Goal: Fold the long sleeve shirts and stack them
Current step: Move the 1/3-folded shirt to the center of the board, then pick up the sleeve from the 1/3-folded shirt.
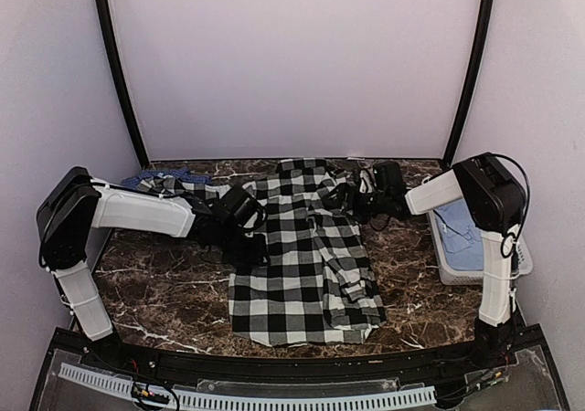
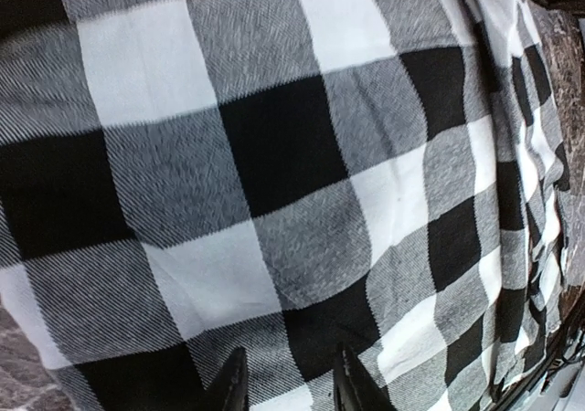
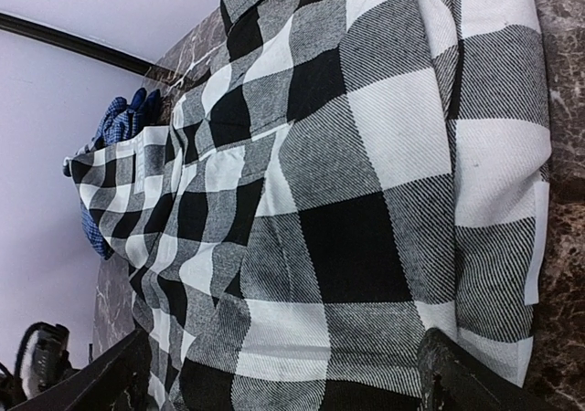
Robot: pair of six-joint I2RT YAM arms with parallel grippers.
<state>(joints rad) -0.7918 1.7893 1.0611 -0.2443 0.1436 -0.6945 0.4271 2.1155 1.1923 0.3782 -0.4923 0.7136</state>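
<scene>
The black-and-white checked shirt point(image 1: 302, 256) lies spread out in the middle of the marble table, collar toward the back. My left gripper point(image 1: 245, 237) hangs at its left edge. In the left wrist view the left gripper point(image 2: 288, 385) has its jaws a little apart just over flat checked cloth point(image 2: 274, 155), with nothing pinched. My right gripper point(image 1: 358, 199) is at the shirt's upper right. Seen from the right wrist, the right gripper point(image 3: 288, 379) stands wide open above the shirt point(image 3: 347, 183). The dark blue shirt point(image 1: 160, 178) lies bunched at the back left, partly under the checked one, and shows again point(image 3: 119, 123) beyond it.
A white basket point(image 1: 452, 267) stands at the right edge of the table with light blue cloth point(image 1: 462, 233) in it. Bare marble point(image 1: 164, 292) shows left of the shirt and along the front. White walls and black frame posts close in the back.
</scene>
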